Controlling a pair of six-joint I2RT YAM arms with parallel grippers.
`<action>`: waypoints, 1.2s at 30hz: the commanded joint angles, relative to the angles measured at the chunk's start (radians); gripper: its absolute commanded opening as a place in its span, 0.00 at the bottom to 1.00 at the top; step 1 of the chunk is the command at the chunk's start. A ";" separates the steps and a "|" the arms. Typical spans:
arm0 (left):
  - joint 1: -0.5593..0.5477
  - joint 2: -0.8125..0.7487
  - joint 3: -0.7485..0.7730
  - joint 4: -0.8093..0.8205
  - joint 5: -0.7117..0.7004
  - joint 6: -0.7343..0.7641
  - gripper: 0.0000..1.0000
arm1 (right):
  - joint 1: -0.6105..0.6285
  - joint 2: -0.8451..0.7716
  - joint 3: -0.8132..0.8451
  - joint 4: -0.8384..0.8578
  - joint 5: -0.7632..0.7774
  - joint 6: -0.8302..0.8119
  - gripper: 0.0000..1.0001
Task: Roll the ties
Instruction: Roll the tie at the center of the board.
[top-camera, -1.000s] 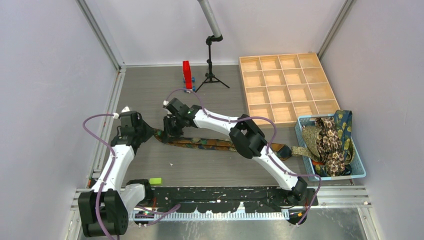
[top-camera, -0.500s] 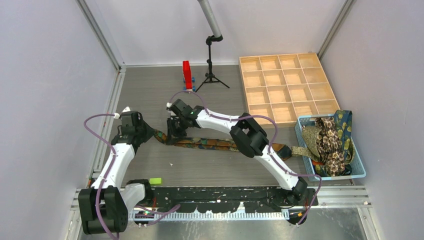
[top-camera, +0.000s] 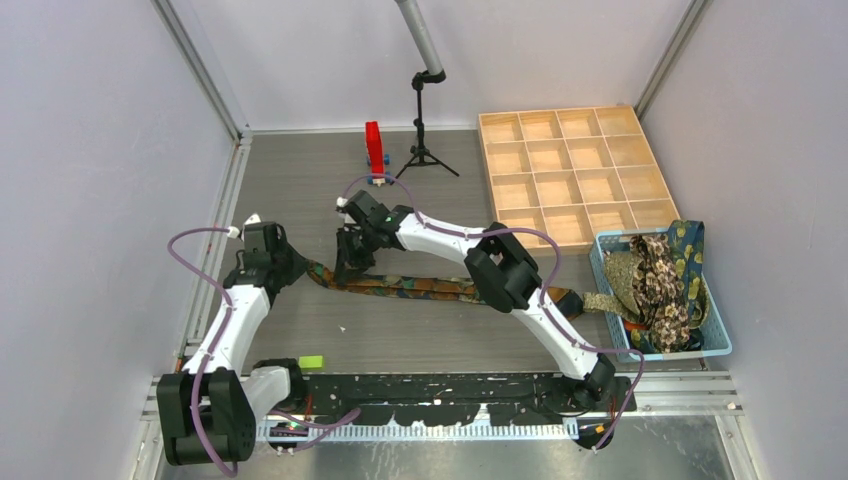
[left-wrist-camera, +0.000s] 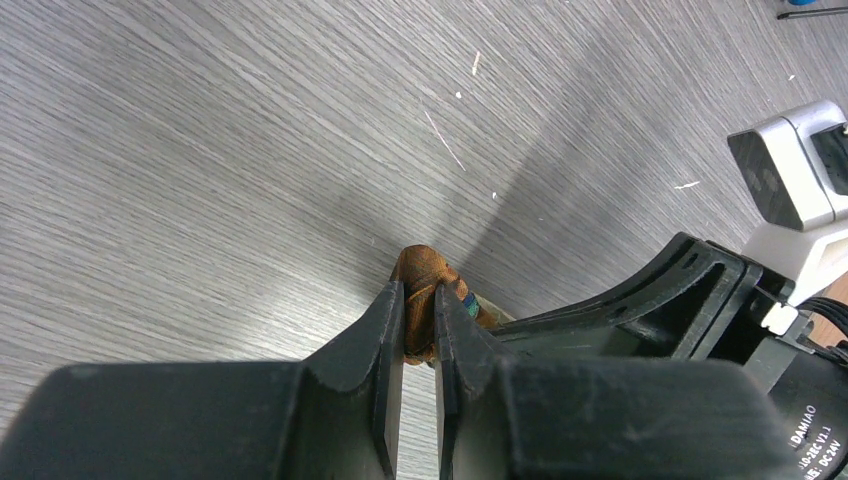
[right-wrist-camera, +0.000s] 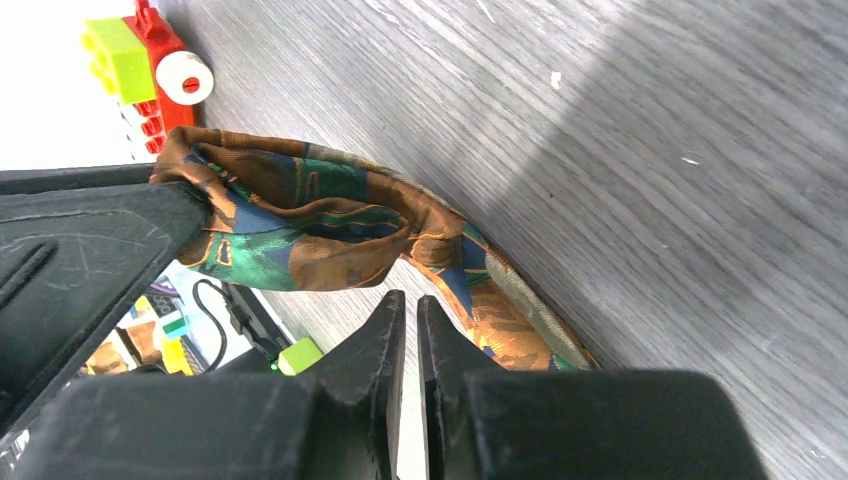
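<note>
An orange, teal and navy patterned tie (top-camera: 440, 288) lies stretched across the floor, from the left gripper toward the basket. My left gripper (top-camera: 296, 268) is shut on the tie's left end, which shows as an orange fold (left-wrist-camera: 425, 285) between its jaws (left-wrist-camera: 419, 298). My right gripper (top-camera: 348, 266) hovers just right of it with its jaws together and nothing between them (right-wrist-camera: 410, 300). In the right wrist view the tie's end forms a folded loop (right-wrist-camera: 320, 225) just beyond those fingertips, with its tip held in the left gripper's dark finger (right-wrist-camera: 100, 235).
A light blue basket (top-camera: 720, 342) at the right holds several more patterned ties (top-camera: 660, 285). A wooden compartment tray (top-camera: 575, 175) stands behind it. A red block stand (top-camera: 374, 150) and a small black tripod (top-camera: 422, 150) are at the back. A green block (top-camera: 311, 361) lies near the front rail.
My right arm has shifted slightly right and its wrist has turned over the tie's left end. The left gripper keeps its hold and has barely moved.
</note>
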 joint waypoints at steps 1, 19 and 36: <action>-0.004 -0.001 0.013 0.041 -0.022 0.019 0.08 | 0.001 -0.058 0.056 0.026 -0.036 0.031 0.15; -0.003 0.016 0.024 0.041 -0.014 0.018 0.08 | 0.002 0.050 0.129 0.087 -0.076 0.110 0.14; -0.003 0.063 0.072 0.048 -0.001 0.045 0.07 | 0.002 0.120 0.191 0.095 -0.086 0.127 0.13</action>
